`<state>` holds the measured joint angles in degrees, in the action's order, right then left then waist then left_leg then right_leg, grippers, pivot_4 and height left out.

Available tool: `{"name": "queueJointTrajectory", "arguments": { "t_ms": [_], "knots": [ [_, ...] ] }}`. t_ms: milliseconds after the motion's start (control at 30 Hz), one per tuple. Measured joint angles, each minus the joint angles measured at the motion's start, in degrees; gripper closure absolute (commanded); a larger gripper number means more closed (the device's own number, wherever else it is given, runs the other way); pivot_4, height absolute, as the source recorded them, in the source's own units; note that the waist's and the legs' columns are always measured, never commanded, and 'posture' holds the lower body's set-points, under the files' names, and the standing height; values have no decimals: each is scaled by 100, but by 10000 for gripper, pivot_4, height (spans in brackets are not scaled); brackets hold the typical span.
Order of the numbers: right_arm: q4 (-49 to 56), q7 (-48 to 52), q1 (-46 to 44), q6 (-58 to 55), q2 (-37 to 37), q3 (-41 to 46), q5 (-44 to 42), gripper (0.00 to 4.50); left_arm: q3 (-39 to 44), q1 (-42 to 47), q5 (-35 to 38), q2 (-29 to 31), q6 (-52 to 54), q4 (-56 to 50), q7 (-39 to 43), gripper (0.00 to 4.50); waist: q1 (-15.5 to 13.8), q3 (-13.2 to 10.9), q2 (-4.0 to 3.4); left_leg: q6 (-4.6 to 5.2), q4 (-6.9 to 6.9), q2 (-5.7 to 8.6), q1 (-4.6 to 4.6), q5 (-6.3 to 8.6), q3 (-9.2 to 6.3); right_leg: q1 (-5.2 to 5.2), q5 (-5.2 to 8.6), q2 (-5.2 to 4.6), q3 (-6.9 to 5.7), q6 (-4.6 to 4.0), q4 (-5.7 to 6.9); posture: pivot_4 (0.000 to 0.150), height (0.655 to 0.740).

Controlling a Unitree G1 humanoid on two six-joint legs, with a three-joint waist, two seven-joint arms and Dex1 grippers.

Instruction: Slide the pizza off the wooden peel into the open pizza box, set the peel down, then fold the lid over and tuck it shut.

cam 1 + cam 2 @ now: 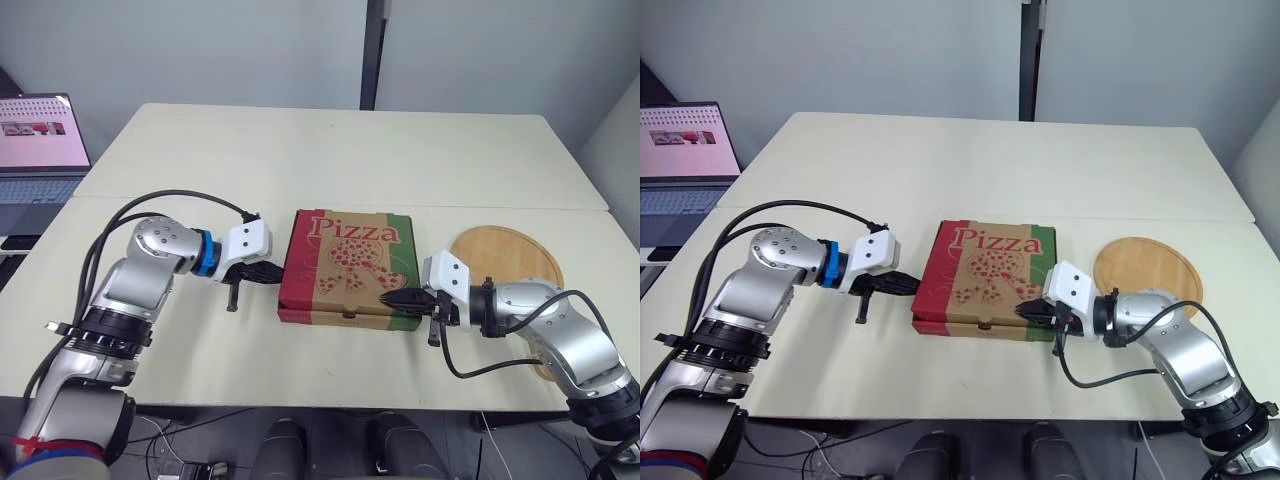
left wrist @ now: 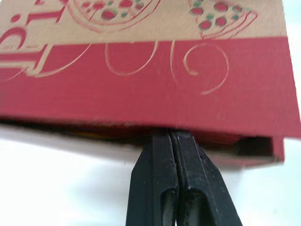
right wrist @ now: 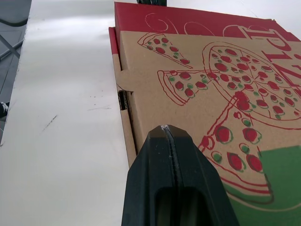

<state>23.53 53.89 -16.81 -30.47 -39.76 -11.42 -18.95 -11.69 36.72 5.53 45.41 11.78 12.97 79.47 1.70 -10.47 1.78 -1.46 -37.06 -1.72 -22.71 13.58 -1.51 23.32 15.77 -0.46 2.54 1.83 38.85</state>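
Observation:
The pizza box (image 1: 347,265) lies in the middle of the table with its printed lid folded down over it. My left gripper (image 1: 274,272) is shut, its tips touching the box's left side wall just under the red lid edge (image 2: 150,99). My right gripper (image 1: 392,298) is shut too, its tips over the lid's near right corner (image 3: 225,155), beside the green patch. The round wooden peel (image 1: 508,262) lies flat on the table to the right of the box, beyond my right arm. The pizza is hidden inside the box.
An open laptop (image 1: 38,150) stands at the far left, off the table's edge. A seam (image 1: 330,203) between two tabletops runs behind the box. Bare table surface stretches behind and in front of the box.

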Motion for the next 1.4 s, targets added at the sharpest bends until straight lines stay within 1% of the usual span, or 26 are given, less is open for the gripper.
{"name": "queueJointTrajectory", "arguments": {
  "t_ms": [133,267,367,533,833,933,1033,1100,1200,1267,1400],
  "knots": [
    [-10,-10,11,39,1,-57,71,44670,231,142,153,59,209,188,-11,45000,5,0,0,0,-1,-1,0,0,0,0,0,1,-1,0,1,1500,7400],
    [-29,-16,35,115,0,-121,213,44670,442,261,447,51,547,-154,-16,45000,5,0,0,0,0,0,-1,0,2,0,0,0,2,0,-1,1500,7400],
    [-100,-27,32,182,0,-170,334,44670,413,146,495,-211,700,-419,-189,45000,3,0,0,0,-1,0,0,0,1,-1,0,-1,1,0,1,1500,7400],
    [-147,-39,31,263,1,-302,513,44670,12,-249,204,-414,499,-423,-462,45000,26,0,0,0,1,-2,3,0,0,0,0,2,2,0,2,1500,7400],
    [-147,-49,55,396,-33,-332,752,44670,-142,-300,35,-409,109,-311,-586,45000,15,19,-2,0,3,-1,23,0,6,-13,0,2,7,0,3,1500,7400],
    [-147,-163,140,435,25,-137,688,44670,29,-411,199,-448,219,-385,-652,45000,15,21,-3,0,2,-1,22,0,6,-14,0,1,8,0,4,1500,7400],
    [-148,-410,161,429,160,371,518,44670,321,-582,578,-482,738,-474,-799,45000,25,20,-2,0,2,-4,19,0,4,-11,0,2,6,0,5,1500,7400],
    [-167,-671,149,446,243,719,472,44670,624,-651,771,-478,1121,-487,-1045,45000,23,19,-2,0,2,-4,18,0,1,-10,0,2,4,0,6,1500,7400],
    [-454,-1097,103,512,251,1035,674,44670,1194,-654,862,-475,1373,-347,-1723,45000,14,19,-1,0,2,-2,15,0,2,-9,0,-1,4,0,5,1500,7400],
    [-691,-1325,110,520,202,1054,934,44670,1483,-741,807,-475,1381,-271,-2217,45000,13,19,-2,0,5,-1,15,0,4,-8,0,-4,5,-1,2,1500,7400],
    [-994,-1393,297,474,151,757,1286,44670,1527,-1344,792,-695,1602,-449,-2649,45000,11,19,-2,0,8,3,13,0,5,-8,-16,-10,5,-28,1,1500,7400]
  ]
}}
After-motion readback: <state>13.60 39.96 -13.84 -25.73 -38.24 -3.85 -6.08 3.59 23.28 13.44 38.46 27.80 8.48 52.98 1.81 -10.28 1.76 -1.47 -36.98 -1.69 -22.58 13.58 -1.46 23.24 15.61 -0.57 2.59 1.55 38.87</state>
